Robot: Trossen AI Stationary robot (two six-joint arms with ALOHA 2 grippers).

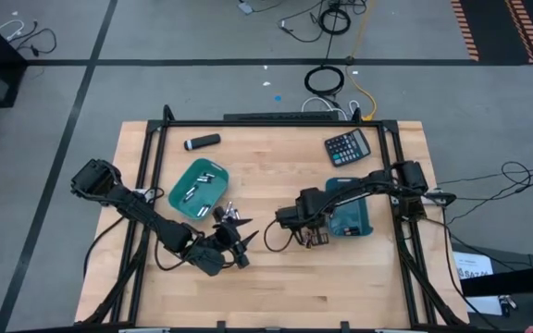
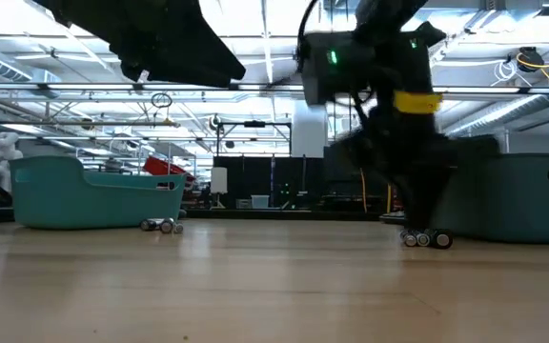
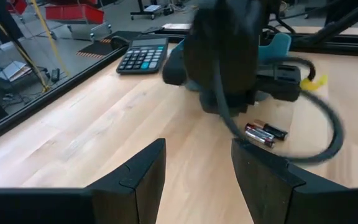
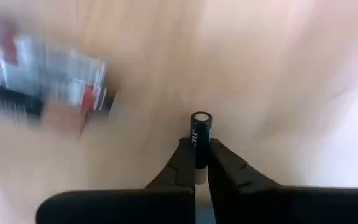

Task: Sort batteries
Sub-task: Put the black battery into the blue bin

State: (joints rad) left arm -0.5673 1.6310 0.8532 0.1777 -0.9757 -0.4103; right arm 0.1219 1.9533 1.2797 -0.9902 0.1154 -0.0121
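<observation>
Right gripper clamps one dark battery (upright between the fingertips); left gripper stands open

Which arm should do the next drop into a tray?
Right. The right gripper is already shut on a dark battery, beside the right teal tray. The left gripper is open and empty near the left teal tray.

teal trays, black calculator, pale wooden table
</observation>
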